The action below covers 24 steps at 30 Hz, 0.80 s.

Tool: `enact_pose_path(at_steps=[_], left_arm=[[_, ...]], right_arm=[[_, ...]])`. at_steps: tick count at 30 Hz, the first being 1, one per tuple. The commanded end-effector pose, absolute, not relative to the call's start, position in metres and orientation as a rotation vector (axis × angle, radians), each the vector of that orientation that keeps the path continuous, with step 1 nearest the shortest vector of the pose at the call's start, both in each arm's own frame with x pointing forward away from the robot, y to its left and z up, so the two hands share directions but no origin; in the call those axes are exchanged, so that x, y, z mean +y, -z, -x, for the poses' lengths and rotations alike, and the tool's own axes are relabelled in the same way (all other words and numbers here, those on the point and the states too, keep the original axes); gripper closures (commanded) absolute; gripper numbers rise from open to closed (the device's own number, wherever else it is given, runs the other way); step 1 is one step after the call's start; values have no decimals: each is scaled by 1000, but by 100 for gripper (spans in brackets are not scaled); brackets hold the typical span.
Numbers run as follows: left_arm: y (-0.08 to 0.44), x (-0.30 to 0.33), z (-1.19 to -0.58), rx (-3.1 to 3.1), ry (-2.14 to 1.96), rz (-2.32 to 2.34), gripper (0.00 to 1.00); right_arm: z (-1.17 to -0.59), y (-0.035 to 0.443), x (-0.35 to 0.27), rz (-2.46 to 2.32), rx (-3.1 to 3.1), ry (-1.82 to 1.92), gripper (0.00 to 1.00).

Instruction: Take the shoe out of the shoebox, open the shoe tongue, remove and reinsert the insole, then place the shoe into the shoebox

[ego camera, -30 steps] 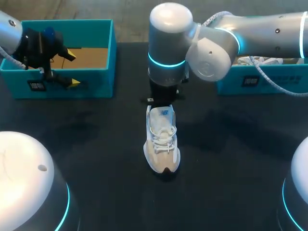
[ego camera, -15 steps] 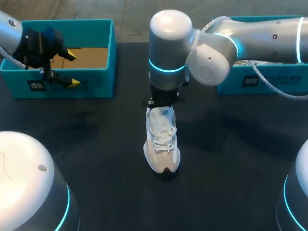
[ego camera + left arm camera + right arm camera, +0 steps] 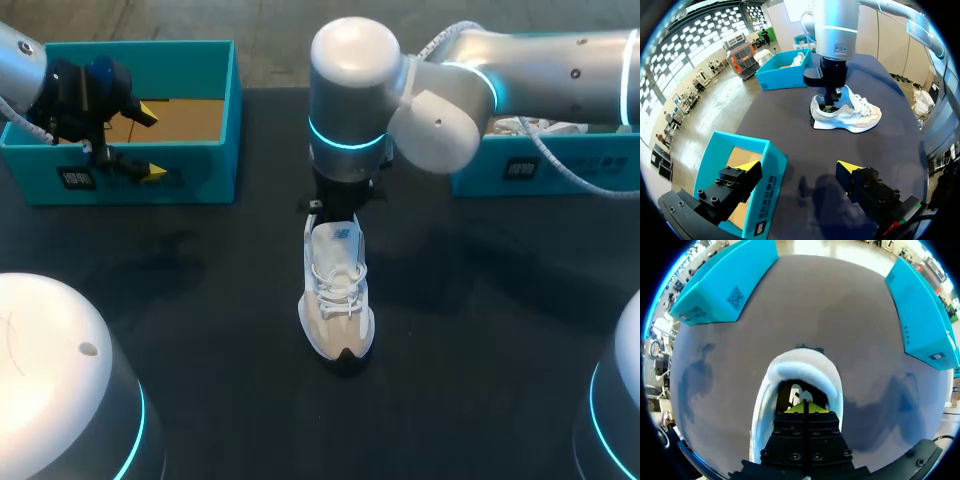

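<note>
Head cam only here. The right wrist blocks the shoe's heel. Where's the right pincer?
Observer: In the right wrist view, the right pincer is down inside the shoe, in the opening near the heel.
Operator: Open or shut?
Observer: Shut, with the yellow tips pressed together. Whether anything is pinched between them doesn't show.
Operator: Is the shoe sitting flat?
Observer: Yes. The left wrist view shows it side-on, sole flat on the table.

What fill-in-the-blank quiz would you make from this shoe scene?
The white shoe stands upright on the dark ____. The right gripper, fingers shut, dips into the ____. The left gripper hovers over the left shoebox wall with fingers ____. Missing words: table; shoe; open.
</note>
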<state>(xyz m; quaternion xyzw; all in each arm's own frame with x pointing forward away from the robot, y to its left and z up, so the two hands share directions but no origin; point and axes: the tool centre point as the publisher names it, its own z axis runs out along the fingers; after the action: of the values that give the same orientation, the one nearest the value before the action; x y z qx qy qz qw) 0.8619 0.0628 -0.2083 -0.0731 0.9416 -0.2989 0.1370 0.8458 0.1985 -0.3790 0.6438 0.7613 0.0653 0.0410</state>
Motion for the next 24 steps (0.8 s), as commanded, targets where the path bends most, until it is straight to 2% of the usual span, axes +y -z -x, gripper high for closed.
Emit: enact_pose_path(at_steps=[1, 8, 24], left_arm=[[208, 63, -862, 2727, 863, 210, 0], [208, 63, -862, 2727, 863, 210, 0], [208, 63, -862, 2727, 863, 210, 0]], right_arm=[[-851, 389, 203, -1974, 2332, -213, 100], [-849, 400, 205, -1974, 2348, -129, 100], [-819, 350, 201, -2197, 2383, 13, 100]])
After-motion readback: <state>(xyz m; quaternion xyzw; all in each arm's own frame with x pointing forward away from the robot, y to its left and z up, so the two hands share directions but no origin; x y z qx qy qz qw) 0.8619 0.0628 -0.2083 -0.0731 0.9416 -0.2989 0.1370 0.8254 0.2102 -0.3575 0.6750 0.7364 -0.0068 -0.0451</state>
